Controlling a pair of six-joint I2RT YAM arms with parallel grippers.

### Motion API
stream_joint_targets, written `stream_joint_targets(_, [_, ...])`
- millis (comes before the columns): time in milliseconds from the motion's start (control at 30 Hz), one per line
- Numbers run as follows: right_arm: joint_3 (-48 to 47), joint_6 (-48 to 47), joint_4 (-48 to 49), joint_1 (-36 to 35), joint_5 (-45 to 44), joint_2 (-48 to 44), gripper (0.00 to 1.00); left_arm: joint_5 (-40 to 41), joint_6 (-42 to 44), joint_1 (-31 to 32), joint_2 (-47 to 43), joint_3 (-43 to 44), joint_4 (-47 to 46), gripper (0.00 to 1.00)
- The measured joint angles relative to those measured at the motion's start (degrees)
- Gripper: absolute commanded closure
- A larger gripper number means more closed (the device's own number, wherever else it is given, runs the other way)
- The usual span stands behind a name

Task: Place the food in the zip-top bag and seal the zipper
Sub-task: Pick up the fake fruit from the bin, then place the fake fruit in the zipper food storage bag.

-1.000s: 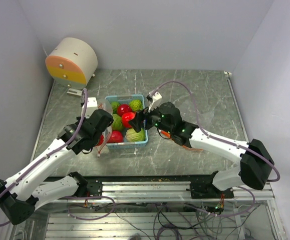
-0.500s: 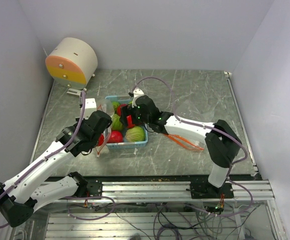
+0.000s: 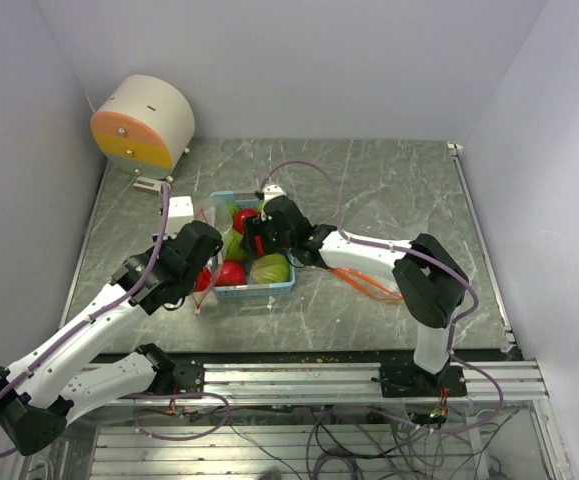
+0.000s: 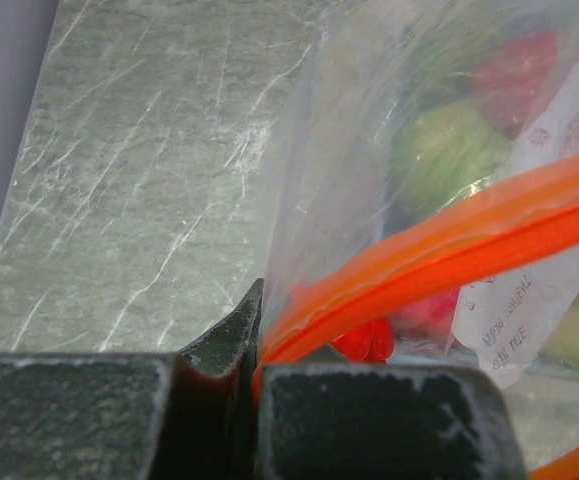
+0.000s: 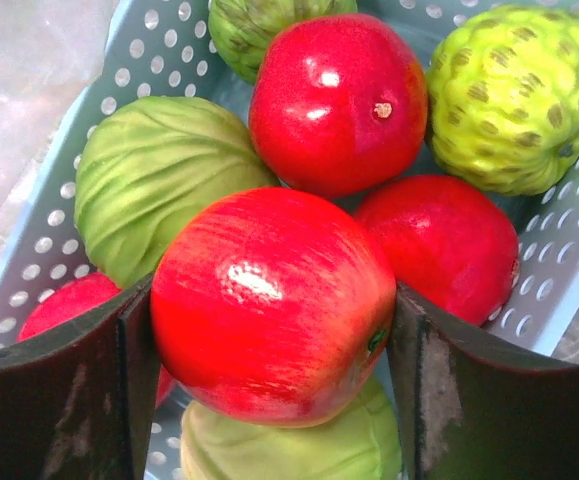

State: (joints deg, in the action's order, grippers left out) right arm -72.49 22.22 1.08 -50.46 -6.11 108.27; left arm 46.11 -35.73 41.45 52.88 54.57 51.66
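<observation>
The light blue basket (image 3: 269, 290) holds the food, red and green toy fruits. My right gripper (image 3: 253, 238) hovers over it, shut on a red fruit with yellow streaks (image 5: 272, 300), its fingers (image 5: 59, 400) on both sides. Below lie a green melon (image 5: 159, 185), a red fruit (image 5: 339, 100), a bumpy green fruit (image 5: 519, 95) and another red one (image 5: 444, 245). My left gripper (image 3: 201, 275), left of the basket, is shut (image 4: 252, 340) on the orange zipper strip (image 4: 449, 240) of the clear zip-top bag (image 4: 329, 130). Fruits show through the bag.
A round beige and orange device (image 3: 144, 122) stands at the back left. A small white box (image 3: 179, 212) sits on my left gripper's wrist. Orange strips (image 3: 364, 283) lie on the table right of the basket, under my right arm.
My right gripper has come down and closed on the red fruit, and its arm has folded in. The left gripper has stayed holding the bag.
</observation>
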Motion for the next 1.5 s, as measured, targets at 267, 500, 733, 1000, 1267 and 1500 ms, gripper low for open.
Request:
stream_joint_targets(267, [7.4, 0.0, 1.2, 0.1, 0.7, -10.8, 0.53, -1.0, 0.3, 0.0, 0.3, 0.0, -1.6, 0.93])
stream_joint_targets(500, [17.2, -0.2, 12.0, 0.2, 13.8, -31.0, 0.53, -2.0, 0.3, 0.0, 1.2, -1.2, -3.8, 0.93])
stream_joint_targets(733, [20.4, 4.8, 29.7, 0.1, 35.2, -30.7, 0.56, -3.3, 0.3, 0.0, 1.4, -1.6, -5.2, 0.93])
stream_joint_targets(1000, [21.6, 14.9, 46.1, -0.2, 47.1, -20.0, 0.57, -5.3, 0.3, 0.0, -2.1, -1.6, -6.5, 0.93])
stream_joint_targets(1267, [20.4, 18.5, 51.8, -2.2, 48.3, -15.9, 0.57, -7.2, 0.4, 0.0, -3.3, -1.7, -7.6, 0.93])
stream_joint_targets(1500, [19.6, 14.9, 47.2, -3.3, 43.0, -16.1, 0.56, -7.5, 0.8, -1.0, -3.7, -1.9, -7.1, 0.93])
